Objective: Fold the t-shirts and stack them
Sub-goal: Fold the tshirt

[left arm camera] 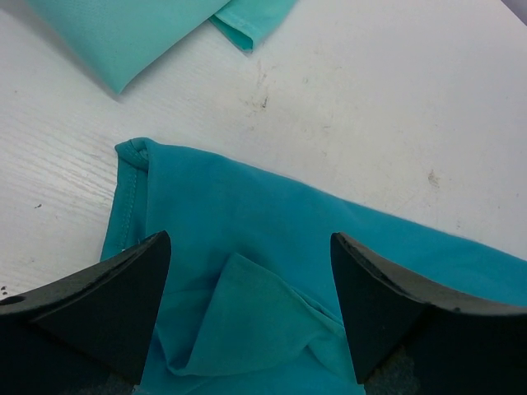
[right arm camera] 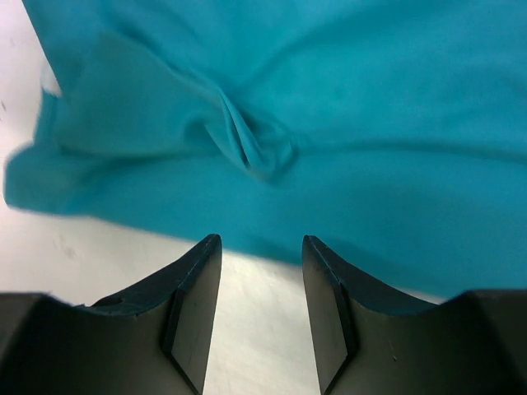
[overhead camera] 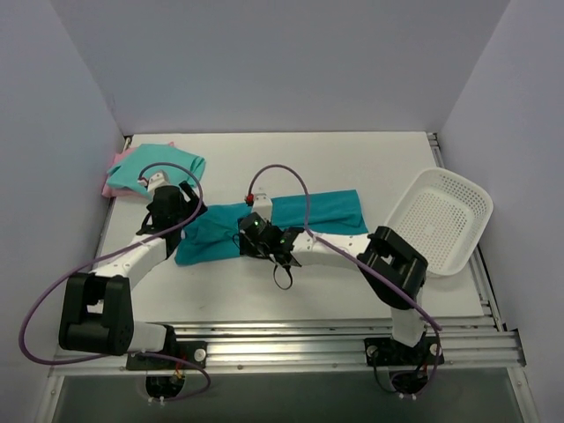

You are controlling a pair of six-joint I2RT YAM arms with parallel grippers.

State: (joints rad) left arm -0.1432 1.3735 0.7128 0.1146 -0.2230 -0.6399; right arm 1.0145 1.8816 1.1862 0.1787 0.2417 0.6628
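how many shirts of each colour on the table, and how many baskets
deep teal shirt: 1
mint green shirt: 1
pale pink shirt: 1
white basket: 1
total: 4

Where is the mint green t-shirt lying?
In the top view, the mint green t-shirt lies folded at the far left corner of the table, atop the pink t-shirt, left of the spread teal t-shirt.
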